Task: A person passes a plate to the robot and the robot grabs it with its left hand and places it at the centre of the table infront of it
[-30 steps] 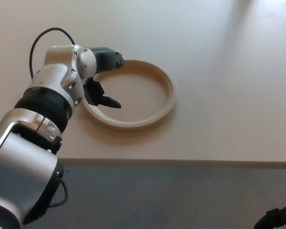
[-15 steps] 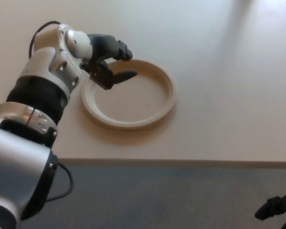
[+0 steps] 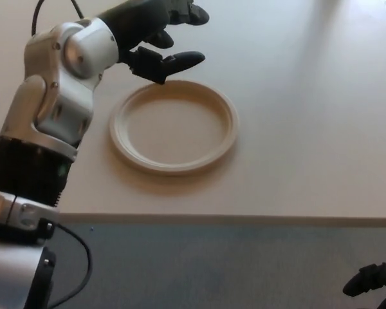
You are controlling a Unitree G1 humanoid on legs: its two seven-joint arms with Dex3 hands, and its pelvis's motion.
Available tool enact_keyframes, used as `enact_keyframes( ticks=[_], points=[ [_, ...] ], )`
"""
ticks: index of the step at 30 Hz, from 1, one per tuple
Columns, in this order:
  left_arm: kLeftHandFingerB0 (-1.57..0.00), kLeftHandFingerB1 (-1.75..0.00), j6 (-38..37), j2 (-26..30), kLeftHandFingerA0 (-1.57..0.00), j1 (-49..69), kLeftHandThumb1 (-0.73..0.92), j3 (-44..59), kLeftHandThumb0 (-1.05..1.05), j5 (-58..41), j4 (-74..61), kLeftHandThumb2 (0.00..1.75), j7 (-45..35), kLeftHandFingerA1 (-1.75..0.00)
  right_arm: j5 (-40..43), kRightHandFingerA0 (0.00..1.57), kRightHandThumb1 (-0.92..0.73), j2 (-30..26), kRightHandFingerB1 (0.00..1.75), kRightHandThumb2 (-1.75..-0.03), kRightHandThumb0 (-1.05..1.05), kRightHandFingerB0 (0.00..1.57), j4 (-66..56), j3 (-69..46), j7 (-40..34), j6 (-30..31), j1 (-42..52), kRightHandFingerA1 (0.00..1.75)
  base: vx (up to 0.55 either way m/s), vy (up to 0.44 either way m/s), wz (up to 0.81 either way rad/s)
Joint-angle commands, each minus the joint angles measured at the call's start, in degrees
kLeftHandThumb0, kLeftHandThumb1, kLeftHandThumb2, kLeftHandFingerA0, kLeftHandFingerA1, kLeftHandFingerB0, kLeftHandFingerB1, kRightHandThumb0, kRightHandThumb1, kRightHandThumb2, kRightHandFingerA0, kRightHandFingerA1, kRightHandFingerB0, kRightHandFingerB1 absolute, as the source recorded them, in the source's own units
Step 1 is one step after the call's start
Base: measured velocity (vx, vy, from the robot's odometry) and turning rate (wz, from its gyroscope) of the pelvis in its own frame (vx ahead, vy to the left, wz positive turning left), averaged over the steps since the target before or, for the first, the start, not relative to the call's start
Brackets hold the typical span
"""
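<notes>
The plate [image 3: 174,127] is seen lying flat on the counter [image 3: 296,116], near the front edge and left of the picture's middle. It is a round, cream item with a raised rim, close in colour to the counter surface. Nothing is placed on it or in it.

The left hand [image 3: 161,32] is held above the counter just beyond the plate's far rim. Its fingers [image 3: 183,60] are spread apart and nothing is gripped; one dark finger is pointed to the right over the far edge of the rim, clear of it. The silver and black left arm [image 3: 48,122] is brought in from the lower left, and the counter's left part is hidden behind it. A black cable [image 3: 38,16] is looped at the wrist.

The plate itself is not covered by the arm; its whole rim is visible.

The right hand [image 3: 372,283] is shown only as a dark shape at the lower right corner, below the counter's edge, over grey floor [image 3: 212,264]. Whether its fingers are open or closed cannot be told.
</notes>
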Motion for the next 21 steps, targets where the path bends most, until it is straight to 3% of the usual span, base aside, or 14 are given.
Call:
enact_keyframes(
  ticks=[1, 3, 4, 6, 8, 9, 10, 11, 12, 13, 19, 20, 21],
  points=[
    [-0.41, -0.34, -7.31, -5.61, -0.69, 29.03, 0.83, 19.75, -0.71, -24.31, -55.51, 0.65, 6.41, -0.44, 0.18, 0.58, -0.64, -1.79, 0.46, -0.59, -0.62, 0.46, 1.61, -0.57, 1.93, 1.84, -1.99, 0.59, 0.00, 0.000, 0.00],
    [-0.43, -0.34, -8.65, -6.73, -0.70, 37.54, 0.81, 19.58, -0.69, -27.65, -62.16, 0.65, 4.86, -0.44, 0.48, 0.60, -0.63, -1.28, 0.47, -0.58, -0.61, 0.47, 1.84, -0.84, 1.45, 1.79, -2.08, 0.61, 0.00, 0.000, 0.00],
    [-0.42, -0.38, -11.00, -7.09, -0.68, 44.75, 0.69, 19.02, -0.71, -29.74, -65.12, 0.69, 4.15, -0.48, 0.70, 0.60, -0.64, -0.79, 0.48, -0.58, -0.61, 0.48, 2.20, -1.02, 0.98, 1.39, -2.20, 0.61, 0.00, 0.000, 0.00],
    [-0.42, -0.38, -12.92, -7.54, -0.68, 51.66, 0.69, 18.26, -0.71, -31.72, -67.62, 0.69, 3.42, -0.48, 0.84, 0.60, -0.64, -0.75, 0.48, -0.58, -0.61, 0.48, 2.19, -1.17, 0.76, 0.96, -2.07, 0.61, 0.00, 0.000, 0.00],
    [-0.44, -0.39, -19.34, -6.85, -0.70, 57.68, 0.73, 17.87, -0.74, -31.21, -66.00, 0.72, 3.95, -0.48, 0.44, 0.62, -0.65, -0.46, 0.48, -0.59, -0.60, 0.48, 2.67, -0.83, -0.08, 0.51, -1.71, 0.61, 0.00, 0.000, 0.00],
    [-0.38, -0.49, -21.31, -6.20, -0.62, 62.30, 0.70, 17.72, -0.74, -30.47, -62.87, 1.03, 3.26, -0.57, 0.60, 0.62, -0.65, -0.03, 0.49, -0.59, -0.60, 0.49, 2.84, -0.94, -0.69, 0.38, -0.92, 0.63, 0.00, 0.000, 0.00],
    [-0.38, -0.49, -22.09, -5.89, -0.62, 64.45, 0.70, 17.62, -0.74, -30.19, -61.69, 1.03, 3.00, -0.57, 0.67, 0.62, -0.65, 0.15, 0.49, -0.59, -0.60, 0.49, 2.92, -0.99, -0.95, 0.32, -0.59, 0.63, 0.00, 0.000, 0.00],
    [-0.44, -0.35, -21.58, -5.61, -0.72, 67.07, 0.86, 17.83, -0.74, -28.70, -58.55, 0.66, 2.70, -0.43, 0.63, 0.62, -0.65, 0.22, 0.50, -0.58, -0.60, 0.48, 2.82, -0.95, -1.35, 0.10, 0.14, 0.63, 0.00, 0.000, 0.00],
    [-0.44, -0.35, -21.32, -5.47, -0.72, 68.35, 0.86, 17.89, -0.74, -28.11, -57.34, 0.66, 2.61, -0.43, 0.62, 0.62, -0.65, 0.25, 0.50, -0.58, -0.60, 0.48, 2.78, -0.94, -1.52, 0.00, 0.45, 0.63, 0.00, 0.000, 0.00],
    [-0.41, -0.40, -22.71, -4.95, -0.73, 69.75, 0.75, 18.56, -0.76, -27.09, -53.66, 0.72, 3.05, -0.48, 0.39, 0.59, -0.65, 0.58, 0.48, -0.59, -0.60, 0.46, 3.07, -0.68, -1.93, -0.04, 1.01, 0.61, 0.00, 0.000, 0.00],
    [-0.44, -0.41, -25.57, -2.51, -0.78, 70.42, 0.76, 19.91, -0.77, -23.36, -40.19, 0.73, 5.70, -0.52, 0.22, 0.60, -0.67, 1.27, 0.47, -0.60, -0.59, 0.47, 3.36, -0.77, -4.07, 0.42, 2.24, 0.60, 0.00, 0.000, 0.00],
    [-0.36, -0.51, -25.21, -1.28, -0.90, 69.82, 0.66, 19.88, -0.64, -20.28, -37.52, 1.07, 7.29, -0.70, 0.16, 0.55, -0.66, 1.19, 0.47, -0.61, -0.61, 0.41, 3.21, -0.77, -4.41, 0.23, 2.39, 0.60, 0.00, 0.000, 0.00],
    [-0.36, -0.51, -25.15, -0.73, -0.90, 69.65, 0.66, 19.86, -0.64, -19.01, -36.38, 1.07, 8.00, -0.70, 0.13, 0.55, -0.66, 1.16, 0.47, -0.61, -0.61, 0.41, 3.18, -0.78, -4.58, 0.13, 2.45, 0.60, 0.00, 0.000, 0.00]
  ],
)
